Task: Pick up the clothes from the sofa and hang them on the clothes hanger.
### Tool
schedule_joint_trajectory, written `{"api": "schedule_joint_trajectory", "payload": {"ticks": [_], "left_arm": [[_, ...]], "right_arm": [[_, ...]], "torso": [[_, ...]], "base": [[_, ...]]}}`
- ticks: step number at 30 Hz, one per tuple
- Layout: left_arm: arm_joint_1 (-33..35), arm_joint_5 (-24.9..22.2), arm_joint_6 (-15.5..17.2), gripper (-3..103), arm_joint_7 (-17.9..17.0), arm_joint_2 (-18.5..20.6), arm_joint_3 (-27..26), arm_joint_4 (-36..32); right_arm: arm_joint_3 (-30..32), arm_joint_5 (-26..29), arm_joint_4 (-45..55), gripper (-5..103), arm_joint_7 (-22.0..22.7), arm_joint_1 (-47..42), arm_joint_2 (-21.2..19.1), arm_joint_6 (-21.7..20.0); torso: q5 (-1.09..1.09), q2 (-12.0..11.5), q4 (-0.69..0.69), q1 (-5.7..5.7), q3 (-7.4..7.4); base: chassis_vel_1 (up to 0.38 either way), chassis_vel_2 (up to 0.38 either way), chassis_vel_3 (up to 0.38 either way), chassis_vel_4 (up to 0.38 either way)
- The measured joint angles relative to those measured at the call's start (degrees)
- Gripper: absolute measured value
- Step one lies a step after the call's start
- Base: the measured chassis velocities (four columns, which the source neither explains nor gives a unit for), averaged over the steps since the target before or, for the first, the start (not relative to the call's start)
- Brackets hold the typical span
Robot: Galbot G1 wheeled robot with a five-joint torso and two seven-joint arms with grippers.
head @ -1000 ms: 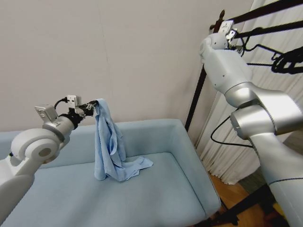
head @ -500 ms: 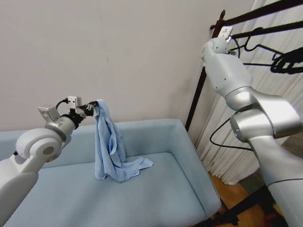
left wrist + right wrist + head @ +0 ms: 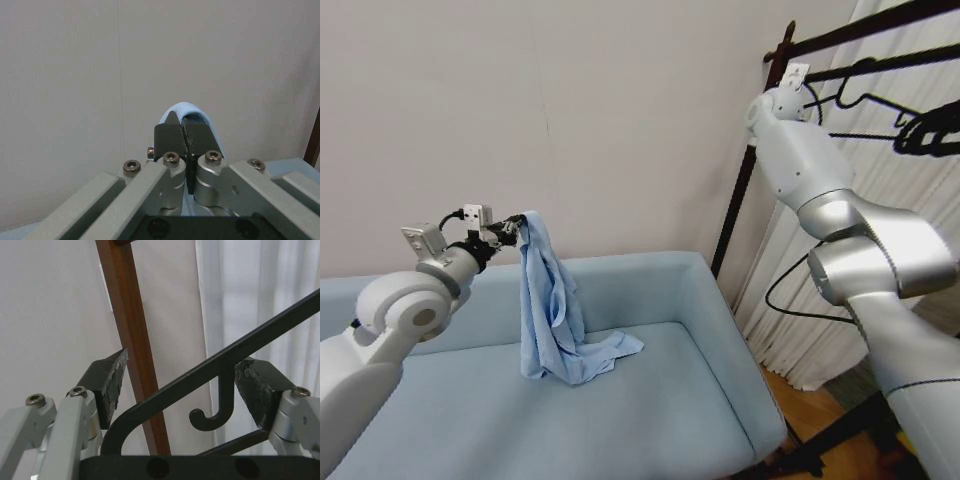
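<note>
A light blue garment hangs from my left gripper, which is shut on its top edge above the sofa seat; its lower end rests crumpled on the cushion. In the left wrist view the gripper pinches the blue fabric between closed pads. My right gripper is raised to the clothes rack. In the right wrist view this gripper is open, and the sloping arm of a black hanger passes between its fingers.
The rack's brown wooden post stands just behind the hanger. More black hangers hang on the rail to the right. White curtains are behind the rack. The sofa's right armrest lies below the rack.
My right arm has shifted slightly at the rack, the wrist settling a little lower by the hanger. The left arm and the garment have stayed still.
</note>
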Motion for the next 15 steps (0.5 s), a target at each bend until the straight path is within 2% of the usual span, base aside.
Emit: {"api": "schedule_joint_trajectory", "payload": {"ticks": [5, 9, 11, 12, 14, 15], "left_arm": [[0.0, 0.0, -0.1, 0, 0.1, 0.0, 0.0, 0.2], [0.0, 0.0, -0.2, 0, 0.2, 0.1, -0.2, 0.2], [0.0, 0.0, -0.2, 0, 0.3, 0.1, -0.2, 0.2], [0.1, 0.0, -0.2, 0, 0.3, 0.1, -0.2, 0.2], [0.1, 0.0, -0.2, 0, 0.3, 0.2, -0.3, 0.2], [0.2, 0.0, -0.3, 0, 0.3, 0.2, -0.3, 0.2]], "right_arm": [[-0.1, 0.0, 0.0, 63, -0.5, 0.1, -0.2, 0.0], [-0.7, 0.4, 0.5, 43, -0.7, -0.2, -0.9, 0.1], [-0.9, 0.6, 0.7, 43, -0.7, -0.3, -1.1, 0.2], [-1.1, 0.8, 0.9, 33, -0.7, -0.5, -1.3, 0.2], [-1.5, 1.2, 1.4, 33, -0.7, -0.8, -1.7, 0.3], [-1.8, 1.3, 1.6, 22, -0.7, -0.9, -2.0, 0.3]], "torso": [[0.0, 0.0, 0.0, 0.0, 0.0], [0.0, 0.0, 0.0, 0.0, 0.0], [0.0, 0.0, 0.0, 0.0, 0.0], [0.0, 0.0, 0.0, 0.0, 0.0], [0.0, 0.0, 0.0, 0.0, 0.0], [0.0, 0.0, 0.0, 0.0, 0.0]], "base": [[0.0, 0.0, 0.0, 0.0], [0.0, 0.0, 0.0, 0.0], [0.0, 0.0, 0.0, 0.0], [0.0, 0.0, 0.0, 0.0], [0.0, 0.0, 0.0, 0.0], [0.0, 0.0, 0.0, 0.0]]}}
